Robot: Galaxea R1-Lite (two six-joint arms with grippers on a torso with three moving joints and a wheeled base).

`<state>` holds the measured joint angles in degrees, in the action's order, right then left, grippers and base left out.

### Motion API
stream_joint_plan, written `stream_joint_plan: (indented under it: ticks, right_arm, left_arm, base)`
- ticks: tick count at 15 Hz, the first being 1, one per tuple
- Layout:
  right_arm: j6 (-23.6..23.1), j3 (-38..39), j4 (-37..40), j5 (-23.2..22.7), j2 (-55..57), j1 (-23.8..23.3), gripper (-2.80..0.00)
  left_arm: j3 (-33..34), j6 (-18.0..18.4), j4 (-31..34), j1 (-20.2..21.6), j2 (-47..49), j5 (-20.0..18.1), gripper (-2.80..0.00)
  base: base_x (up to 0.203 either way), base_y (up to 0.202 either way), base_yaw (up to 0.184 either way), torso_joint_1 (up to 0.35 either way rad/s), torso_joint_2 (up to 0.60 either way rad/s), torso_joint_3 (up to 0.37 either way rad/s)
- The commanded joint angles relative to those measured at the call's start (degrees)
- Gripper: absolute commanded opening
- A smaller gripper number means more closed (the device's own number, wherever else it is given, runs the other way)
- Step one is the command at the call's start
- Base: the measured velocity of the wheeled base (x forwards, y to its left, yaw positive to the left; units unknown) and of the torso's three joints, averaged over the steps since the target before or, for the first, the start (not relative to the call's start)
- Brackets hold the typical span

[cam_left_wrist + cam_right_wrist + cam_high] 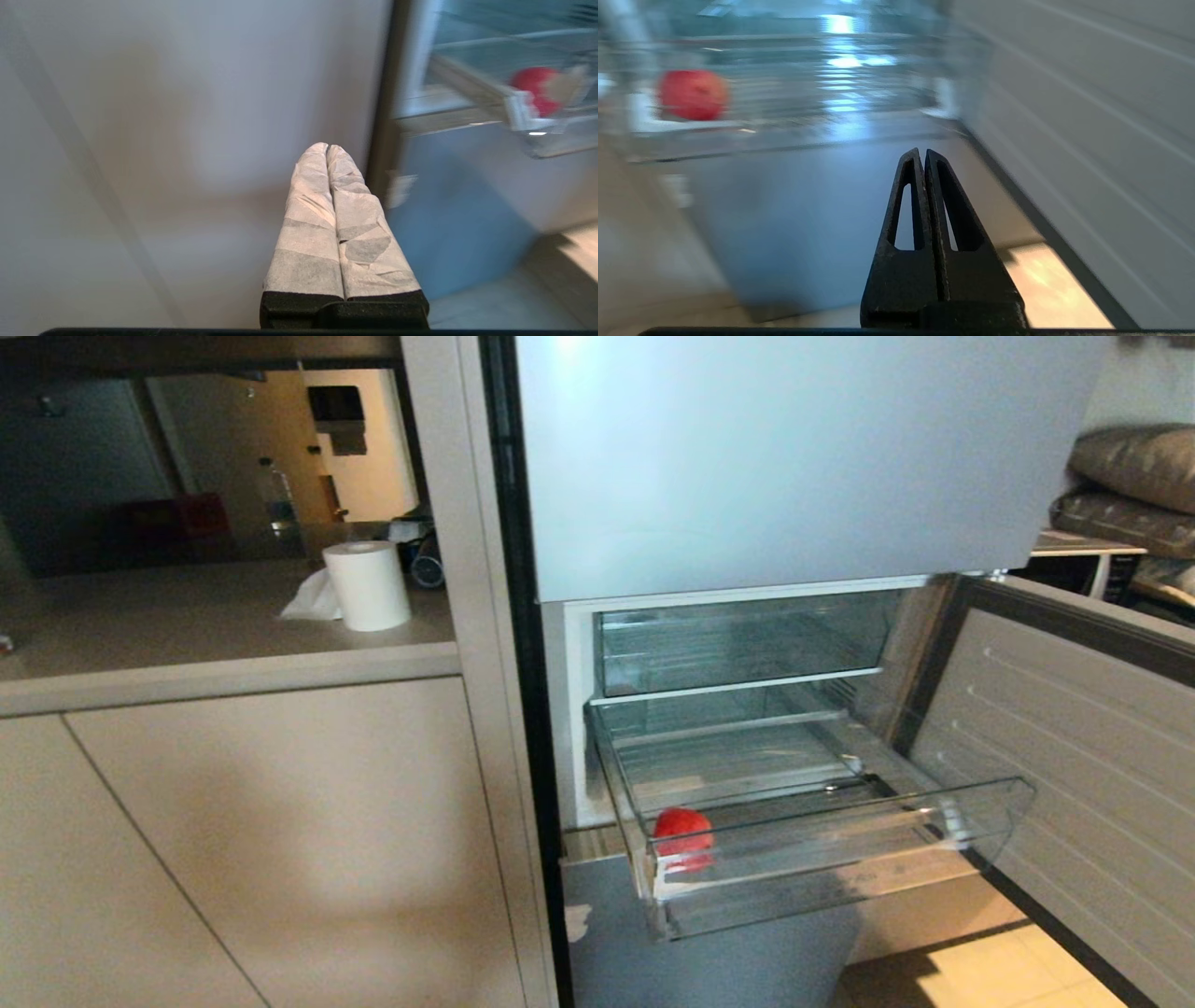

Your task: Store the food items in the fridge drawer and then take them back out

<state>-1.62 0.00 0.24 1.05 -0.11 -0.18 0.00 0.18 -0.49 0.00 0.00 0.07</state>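
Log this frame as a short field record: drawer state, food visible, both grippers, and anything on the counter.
fridge door: swung open
drawer: pulled out, clear plastic
food in drawer: one red item, front left corner; no second item visible
upper drawer: pushed in, looks empty
left gripper: shut, empty, in front of the cabinet
right gripper: shut, empty, below the drawer
counter: paper towel roll

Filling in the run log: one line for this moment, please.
drawer: pulled out | red fruit: inside, front left corner | left tool: shut, empty | right tool: shut, empty
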Motion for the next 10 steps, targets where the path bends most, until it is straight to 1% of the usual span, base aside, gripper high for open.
stream_joint_plan:
  ticks: [1,8,10]
  right_arm:
    - [0.0,0.0,0.0,0.0,0.1,0.0,-2.80]
    - [0.0,0.0,0.0,-0.1,0.1,0.0,-2.80]
    - [-0.2,0.0,-0.1,-0.3,0.1,0.0,-2.80]
  left_arm:
    - [0.1,0.0,0.0,0.0,0.1,0.0,-2.80]
    - [0.1,0.0,0.0,0.0,0.0,0.0,-2.80]
    - [0.1,0.0,0.0,-0.1,0.0,0.0,-2.80]
  base:
    - [0.002,-0.010,0.174,0.002,0.00,0.000]
    - [0.000,-0.009,0.172,0.002,0.00,0.003]
    - [0.001,-0.005,0.109,0.004,0.00,0.003]
